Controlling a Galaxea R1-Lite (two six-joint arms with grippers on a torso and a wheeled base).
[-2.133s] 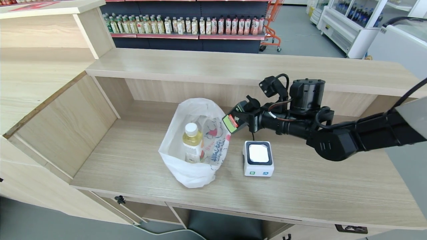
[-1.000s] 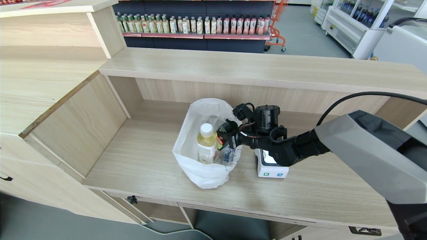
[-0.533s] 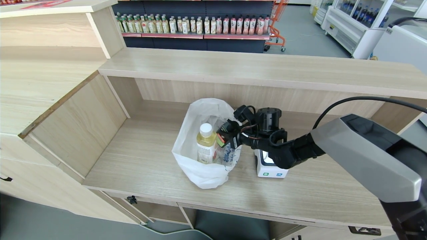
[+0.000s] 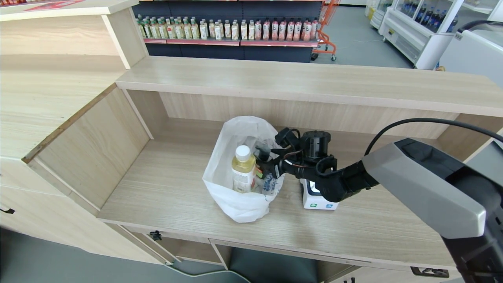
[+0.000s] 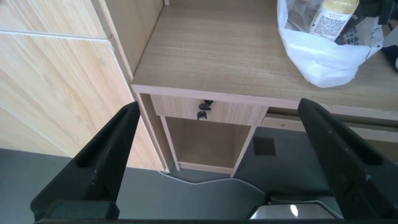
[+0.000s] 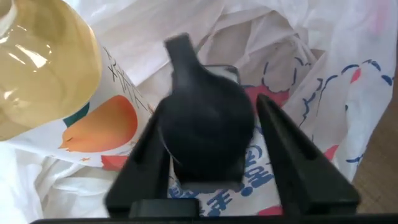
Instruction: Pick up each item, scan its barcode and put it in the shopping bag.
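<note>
A white shopping bag point(image 4: 235, 204) stands open on the wooden counter point(image 4: 177, 188), with a pale tea bottle point(image 4: 243, 169) upright inside it. My right gripper point(image 4: 262, 163) is in the bag's mouth beside the bottle, fingers apart. A small green and red packet point(image 4: 258, 172) lies just below it inside the bag. In the right wrist view the packet is a dark blurred shape point(image 6: 205, 137) between the spread fingers of the right gripper point(image 6: 213, 109), near the bottle point(image 6: 43, 68). The left gripper point(image 5: 217, 111) hangs open and empty above the counter's front edge.
A white barcode scanner point(image 4: 316, 198) stands on the counter right of the bag, partly behind my right arm. A raised shelf point(image 4: 298, 82) runs along the back and a side panel point(image 4: 86, 145) closes the left. A drawer lock point(image 5: 203, 111) sits under the counter front.
The head camera shifted early on. My right gripper carried the packet from above the scanner into the bag, then sank a little and spread its fingers; the packet now sits lower.
</note>
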